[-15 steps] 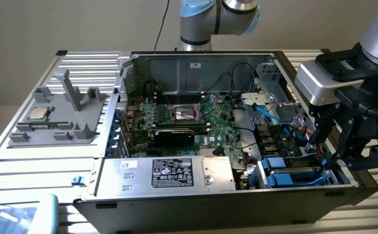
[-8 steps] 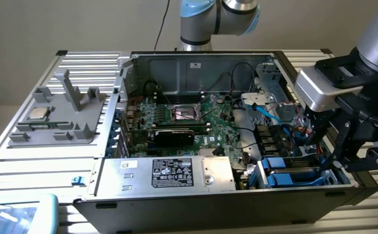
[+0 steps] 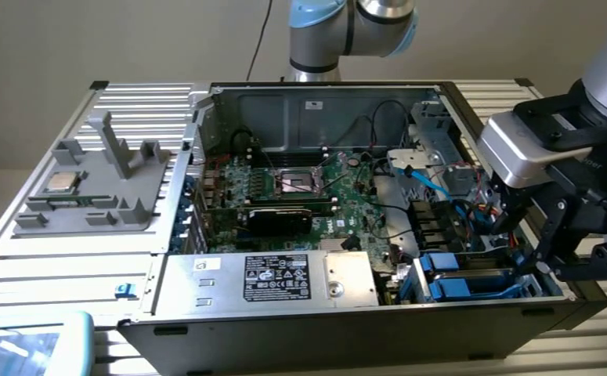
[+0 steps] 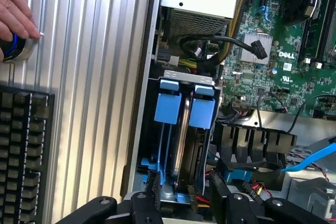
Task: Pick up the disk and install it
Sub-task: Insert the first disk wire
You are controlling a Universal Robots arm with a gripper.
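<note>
**Gripper lined up over the drive bay, nothing held**

The ribbed table [image 3: 74,258] carries the open case [image 3: 334,323], its boards and cables bare. The arm [image 3: 350,23] reaches over the case's end at the exterior view's right, where the bay [image 4: 188,75] sits. A keyboard [image 4: 21,156] lies on the table, and a person's hand [image 4: 16,9] rests on a dark round knob [image 4: 16,51] near it.

The disk [image 4: 169,109] stands on edge in the bay, with a second blue frame [image 4: 202,113] just beside it. The gripper [image 4: 184,177] hangs over the bay's near end. Its fingers [image 4: 153,190] are spread wide, one to each side of the two frames, and pinch nothing that I can see.

I read this as the line-up for the pick, with the disk not yet lifted. A clean grip calls for a square descent that takes one frame and not both, keeping clear of the wires [image 4: 252,187] and the blue cable [image 4: 310,158].
</note>
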